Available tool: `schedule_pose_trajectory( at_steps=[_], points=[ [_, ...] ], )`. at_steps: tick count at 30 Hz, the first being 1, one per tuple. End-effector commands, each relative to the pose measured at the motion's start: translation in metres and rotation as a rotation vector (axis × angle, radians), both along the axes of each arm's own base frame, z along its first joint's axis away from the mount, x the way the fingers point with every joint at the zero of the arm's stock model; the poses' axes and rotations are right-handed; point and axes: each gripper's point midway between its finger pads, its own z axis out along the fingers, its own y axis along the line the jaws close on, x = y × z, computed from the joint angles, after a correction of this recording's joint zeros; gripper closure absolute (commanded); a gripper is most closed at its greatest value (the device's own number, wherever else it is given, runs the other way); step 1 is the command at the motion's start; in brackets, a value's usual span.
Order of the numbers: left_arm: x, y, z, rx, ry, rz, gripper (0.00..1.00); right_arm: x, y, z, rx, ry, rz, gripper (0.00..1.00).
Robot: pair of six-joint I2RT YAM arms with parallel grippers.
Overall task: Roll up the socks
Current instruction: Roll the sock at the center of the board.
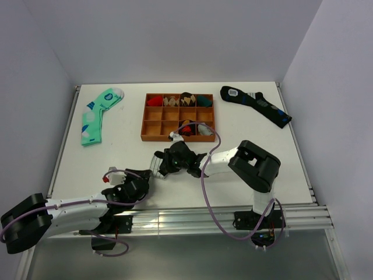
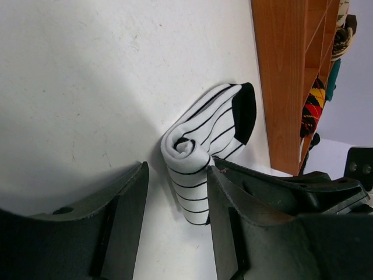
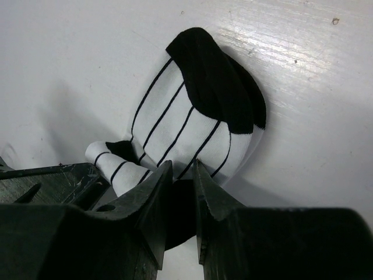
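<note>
The white sock (image 2: 201, 131) with thin black stripes lies on the table, one end wound into a tight roll (image 2: 186, 169), its black toe (image 3: 218, 81) flat. My left gripper (image 2: 178, 169) is open astride the roll, which rests against the right finger (image 2: 233, 221) and stands apart from the left one. My right gripper (image 3: 182, 166) is shut on the sock's fabric just behind the roll. In the top view both grippers, left (image 1: 140, 178) and right (image 1: 168, 163), meet over the sock and hide most of it.
An orange wooden compartment box (image 1: 152, 116) holding several rolled socks stands just beyond the grippers, its side wall (image 2: 285, 81) close to the sock. A mint green sock (image 1: 96, 116) lies far left, a long black sock (image 1: 256, 105) far right.
</note>
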Motion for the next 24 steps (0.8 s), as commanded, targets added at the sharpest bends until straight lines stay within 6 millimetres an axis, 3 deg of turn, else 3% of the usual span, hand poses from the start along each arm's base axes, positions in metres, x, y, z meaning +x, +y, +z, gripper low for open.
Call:
schedule_pose_trajectory(
  at_steps=[1,8,24],
  points=[
    [0.007,-0.001,0.008,-0.012,-0.047,0.010,0.49,-0.102,-0.135,-0.115,-0.543,0.378,0.047,0.71],
    [0.009,-0.001,0.003,-0.004,-0.028,0.013,0.45,-0.103,-0.135,-0.117,-0.544,0.382,0.052,0.71],
    [0.019,-0.004,-0.008,0.094,0.025,-0.036,0.49,-0.107,-0.137,-0.120,-0.536,0.388,0.051,0.72]
  ],
)
